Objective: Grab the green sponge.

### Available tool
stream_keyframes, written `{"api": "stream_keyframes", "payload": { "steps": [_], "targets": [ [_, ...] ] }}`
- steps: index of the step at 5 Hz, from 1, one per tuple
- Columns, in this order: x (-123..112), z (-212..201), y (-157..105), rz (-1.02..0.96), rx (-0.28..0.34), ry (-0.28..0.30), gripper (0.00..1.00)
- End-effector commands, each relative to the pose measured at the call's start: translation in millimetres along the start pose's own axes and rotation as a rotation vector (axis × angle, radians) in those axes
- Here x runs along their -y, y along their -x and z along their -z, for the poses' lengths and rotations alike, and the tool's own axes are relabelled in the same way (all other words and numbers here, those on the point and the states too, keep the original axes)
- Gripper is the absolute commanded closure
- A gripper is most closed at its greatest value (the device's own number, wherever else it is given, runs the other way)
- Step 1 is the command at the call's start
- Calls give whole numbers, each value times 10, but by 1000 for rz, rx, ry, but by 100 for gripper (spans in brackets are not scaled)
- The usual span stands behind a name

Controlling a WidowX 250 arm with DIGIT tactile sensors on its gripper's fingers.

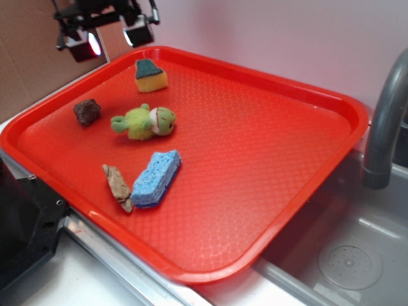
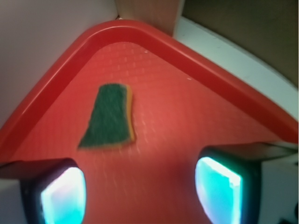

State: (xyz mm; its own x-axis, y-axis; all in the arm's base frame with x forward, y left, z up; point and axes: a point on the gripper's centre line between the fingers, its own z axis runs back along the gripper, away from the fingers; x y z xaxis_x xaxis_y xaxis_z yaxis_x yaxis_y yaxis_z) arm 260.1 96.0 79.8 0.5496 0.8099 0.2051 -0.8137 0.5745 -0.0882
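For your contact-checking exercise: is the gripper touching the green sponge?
Apart. The wrist view shows the gripper open, with bare tray between its fingers and the green sponge.

You're looking at a glossy red plastic tray (image 1: pixel 274 146) with a fine pebbled texture. The green sponge (image 2: pixel 108 117) has a matt, coarse scouring top over yellow foam; the blue sponge (image 1: pixel 157 178) looks porous, the plush toy (image 1: pixel 145 122) fuzzy.
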Motion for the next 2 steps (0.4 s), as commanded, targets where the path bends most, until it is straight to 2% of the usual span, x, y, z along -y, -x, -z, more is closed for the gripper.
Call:
{"api": "stream_keyframes", "payload": {
  "steps": [1, 2],
  "targets": [
    [-24, 312, -407, -171, 27, -23, 0],
    [-75, 447, -400, -182, 18, -58, 0]
  ]
}}
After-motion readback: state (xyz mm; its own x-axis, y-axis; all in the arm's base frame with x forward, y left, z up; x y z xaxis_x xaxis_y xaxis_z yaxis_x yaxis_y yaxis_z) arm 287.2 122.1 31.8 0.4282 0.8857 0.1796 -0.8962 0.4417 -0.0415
